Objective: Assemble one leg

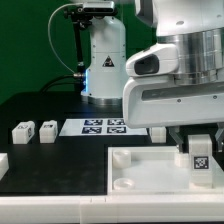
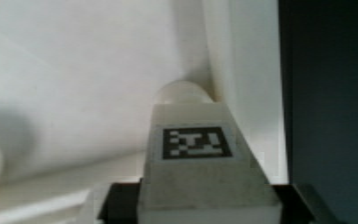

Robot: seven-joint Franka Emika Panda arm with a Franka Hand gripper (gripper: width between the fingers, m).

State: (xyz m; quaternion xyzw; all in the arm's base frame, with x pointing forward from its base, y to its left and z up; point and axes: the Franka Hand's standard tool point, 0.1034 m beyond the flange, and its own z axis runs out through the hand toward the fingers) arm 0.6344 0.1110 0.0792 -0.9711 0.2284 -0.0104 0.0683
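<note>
The black table (image 1: 40,100) takes up most of the exterior view. On it, at about 5 o'clock in that view, lies the large flat white square part (image 1: 150,180), with two round corner sockets (image 1: 122,157) showing at its left-hand corners. The marker board (image 1: 105,126) lies near the middle of the view.

My gripper (image 2: 201,203) is closed narrow on the leg (image 2: 197,120), one dark finger pressed to each side of it. The tag face is turned to the wrist camera. In the exterior view the held leg sits at about 4 o'clock, low over the near right corner of the square part. I cannot tell whether its end has met the surface or entered a socket, because the exterior view is too blurred and side-on to show it. Two loose legs (image 1: 22,131) (image 1: 46,130) stand side by side at 9 o'clock, well apart from the work.

As I judge it, the main risk is alignment. If the leg's end is off the socket's centre or leaning, pressing down would jam it on the rim or push the square part sideways across the table. My hold is on smooth plastic, so a twist to seat the leg could let it slip in my fingers. Letting go before it is seated could tip it over.
</note>
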